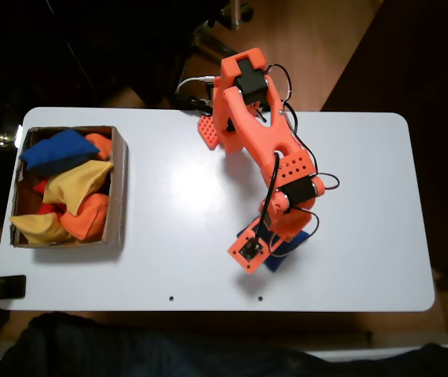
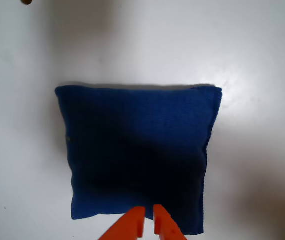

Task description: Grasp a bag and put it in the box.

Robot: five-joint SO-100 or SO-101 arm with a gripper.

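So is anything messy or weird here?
Nothing's broken or spilled. The box is piled full of beanbags, and the blue bag lies flat on the table under the claw.

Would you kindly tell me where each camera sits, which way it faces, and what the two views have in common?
Fixed view: mounted above, looking straight down on the white table, the orange arm, and the cardboard box of beanbags at the left.
Wrist view: rides on the arm, looking down past the gripper fingertips, close together at the bottom edge, onto the blue bag.
Shared: both show the blue bag lying on the table; in the fixed view it peeks out from under the gripper.
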